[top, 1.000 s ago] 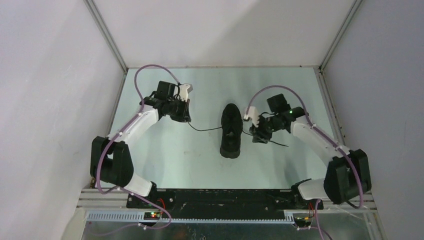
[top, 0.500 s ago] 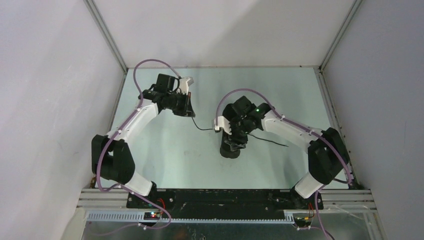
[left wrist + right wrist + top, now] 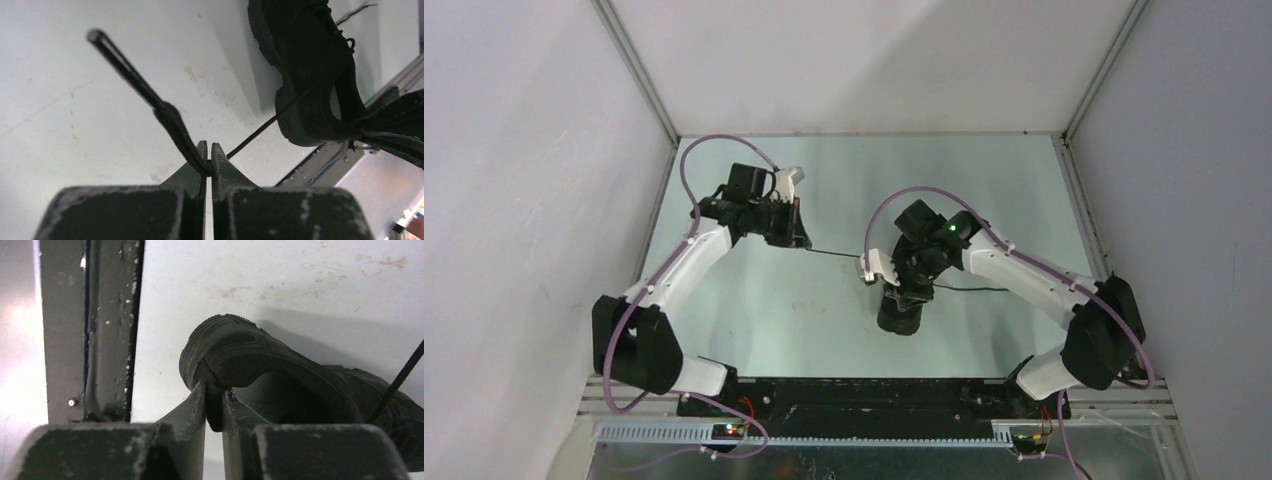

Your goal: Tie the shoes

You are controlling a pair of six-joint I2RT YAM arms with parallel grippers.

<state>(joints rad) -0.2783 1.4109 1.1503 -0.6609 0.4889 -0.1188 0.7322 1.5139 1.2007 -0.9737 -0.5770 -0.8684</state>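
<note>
The black shoe (image 3: 900, 318) lies near the table's middle, partly under my right arm. My right gripper (image 3: 904, 292) comes down on it from above. In the right wrist view the jaws (image 3: 215, 392) are shut on the padded rim of the shoe (image 3: 280, 362) at its heel. My left gripper (image 3: 801, 240) is off to the left, shut on a thin black lace (image 3: 834, 251) that runs taut to the shoe. In the left wrist view the lace (image 3: 257, 134) is pinched at the gripper (image 3: 209, 162), its free end (image 3: 125, 67) sticks up, and the shoe (image 3: 305, 65) looks tilted.
A second lace (image 3: 969, 290) trails over the pale table (image 3: 764, 300) to the right of the shoe. White walls close in the table on three sides. A metal rail (image 3: 90, 330) runs along the near edge, close to the shoe's heel.
My right gripper swung from the shoe's right side onto the shoe and closed on its heel rim. The shoe slid nearer and right. The left-held lace went from slack to taut.
</note>
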